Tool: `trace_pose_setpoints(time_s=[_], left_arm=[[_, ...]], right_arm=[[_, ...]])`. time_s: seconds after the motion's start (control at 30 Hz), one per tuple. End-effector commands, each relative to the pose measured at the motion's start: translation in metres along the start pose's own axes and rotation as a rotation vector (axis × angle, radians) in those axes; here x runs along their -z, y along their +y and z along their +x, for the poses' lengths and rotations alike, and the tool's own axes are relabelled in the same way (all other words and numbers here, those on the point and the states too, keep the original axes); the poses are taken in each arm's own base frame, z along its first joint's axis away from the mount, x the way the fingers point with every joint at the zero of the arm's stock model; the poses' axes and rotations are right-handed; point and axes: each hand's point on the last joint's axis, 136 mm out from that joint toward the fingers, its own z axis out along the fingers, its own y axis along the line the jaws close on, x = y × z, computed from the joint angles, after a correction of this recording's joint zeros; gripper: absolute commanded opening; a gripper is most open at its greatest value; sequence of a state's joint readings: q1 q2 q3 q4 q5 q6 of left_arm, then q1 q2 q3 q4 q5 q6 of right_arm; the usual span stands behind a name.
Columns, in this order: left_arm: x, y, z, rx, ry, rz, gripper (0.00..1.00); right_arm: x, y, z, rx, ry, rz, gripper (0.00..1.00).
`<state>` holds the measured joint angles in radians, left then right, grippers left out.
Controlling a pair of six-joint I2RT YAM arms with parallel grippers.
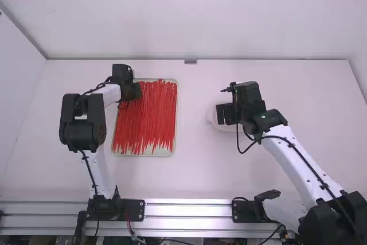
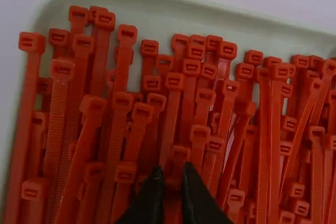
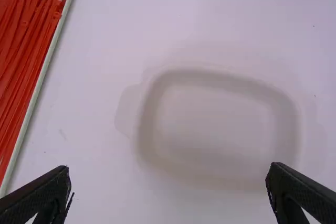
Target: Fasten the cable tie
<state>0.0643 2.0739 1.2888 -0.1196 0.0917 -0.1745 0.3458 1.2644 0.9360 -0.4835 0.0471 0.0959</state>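
Alu rail (image 1: 172, 207) along the near edge carries both arm bases. Red cable ties (image 1: 146, 116) (image 2: 173, 103) lie heaped lengthwise in a pale shallow tray (image 1: 143, 154) (image 2: 157, 11) on the desk's left half, heads mostly at the far end. Left hand (image 1: 127, 87) (image 2: 169, 170) sits at the tray's far-left corner, tips down in the pile and pinched nearly closed w/ one tie's strap between them. Right hand (image 1: 229, 113) (image 3: 168, 174) hangs wide open, holding nothing, over a white oblong dish (image 1: 213, 116) (image 3: 215, 124) just right of the tray, apart from it. Desk (image 1: 287, 84) is plain white; white walls (image 1: 172, 10) at back and sides, small grey tab (image 1: 190, 60) at the far edge.
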Motion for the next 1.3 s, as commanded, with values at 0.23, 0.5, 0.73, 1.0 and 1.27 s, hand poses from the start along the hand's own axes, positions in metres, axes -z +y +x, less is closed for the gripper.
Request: trace_pose_setpoints(time_s=[0.23,0.5,0.73,1.0,1.27], left_arm=[[0.002,-0.007,-0.010,0.010,-0.038,0.020,0.02],[0.049,-0.022,-0.059,0.024,-0.168,0.061,0.02],[0.130,-0.045,-0.087,-0.015,-0.284,0.096,0.02],[0.248,-0.075,-0.084,-0.107,-0.516,0.114,0.02],[0.292,-0.063,-0.038,-0.080,-0.681,0.156,0.02]], right_arm=[[0.005,0.002,-0.011,-0.001,-0.023,-0.004,0.99],[0.004,0.002,-0.011,-0.002,-0.021,-0.004,0.99],[0.004,0.002,-0.011,-0.012,-0.022,-0.005,0.99],[0.005,0.002,-0.011,-0.010,-0.023,-0.005,0.99],[0.005,0.009,-0.011,-0.004,-0.022,-0.047,0.99]])
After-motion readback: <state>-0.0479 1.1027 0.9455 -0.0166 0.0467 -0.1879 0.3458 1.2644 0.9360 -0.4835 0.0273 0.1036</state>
